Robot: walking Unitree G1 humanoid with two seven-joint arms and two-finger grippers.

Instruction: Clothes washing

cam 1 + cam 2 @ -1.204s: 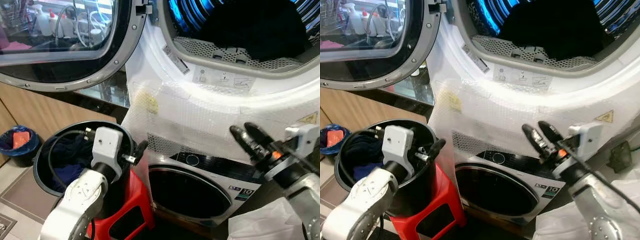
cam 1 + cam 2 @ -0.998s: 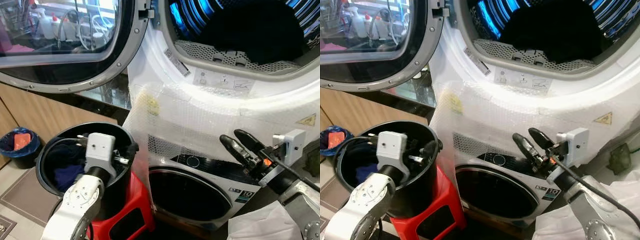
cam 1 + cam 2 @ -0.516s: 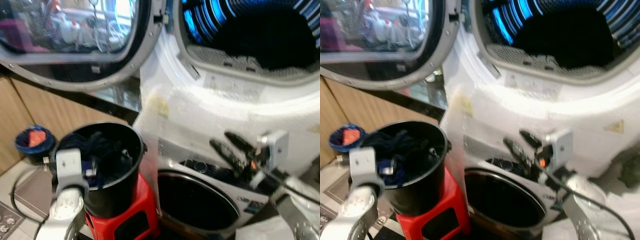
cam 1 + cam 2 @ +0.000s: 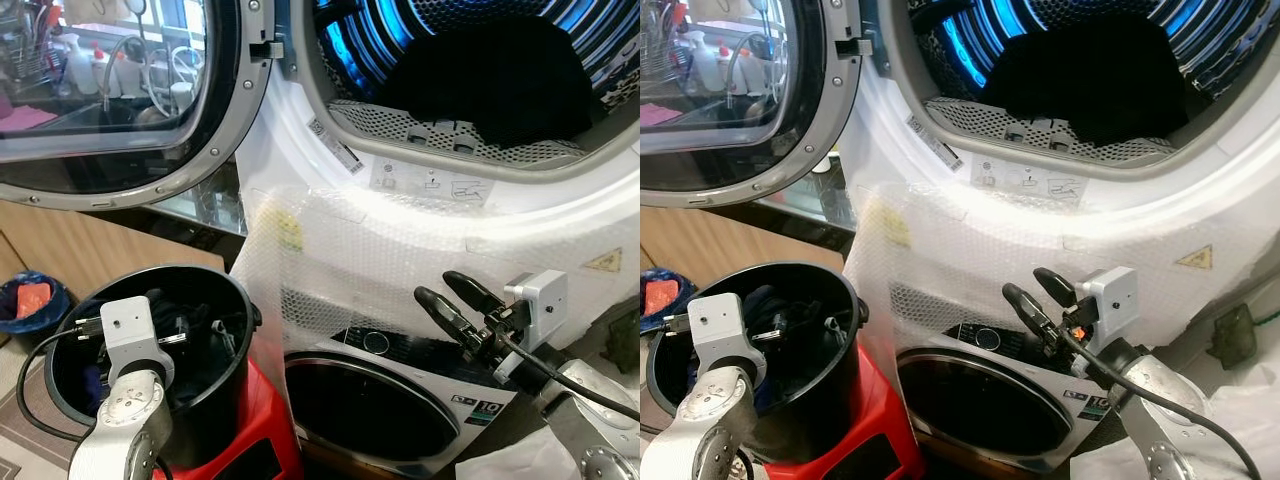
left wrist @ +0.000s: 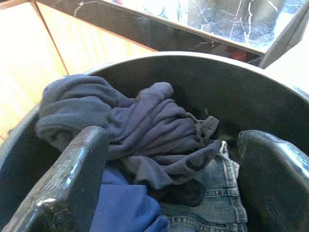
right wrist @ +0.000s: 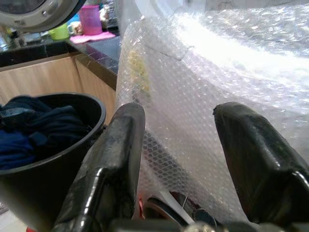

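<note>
Stacked laundry machines with a loaded bucket, seen from the head and both wrists. Your left gripper (image 5: 169,159) hangs inside the mouth of the black bucket (image 4: 235,345), jaws spread wide and holding nothing, one finger to either side of the clothes (image 5: 140,130); this placement suits a downward pinch on the topmost garment. The clothes lie as a crumpled heap: a grey-blue fleece-like piece on top, bright blue fabric below it, and denim with a stitched seam at the bottom. They look soft and limp, so expect several layers to lift together. The bucket stands on a red stool (image 4: 262,430), which raises the load nearer the machines. Your right gripper (image 4: 447,298) hovers in front of the bubble wrap (image 4: 390,275) covering the upper machine's front panel, jaws wide and empty, apart from the wrap. The upper drum (image 4: 480,70), lit blue, stands with its door (image 4: 130,100) swung open; dark fabric already lies inside. The lower washer (image 4: 385,405) is closed.
</note>
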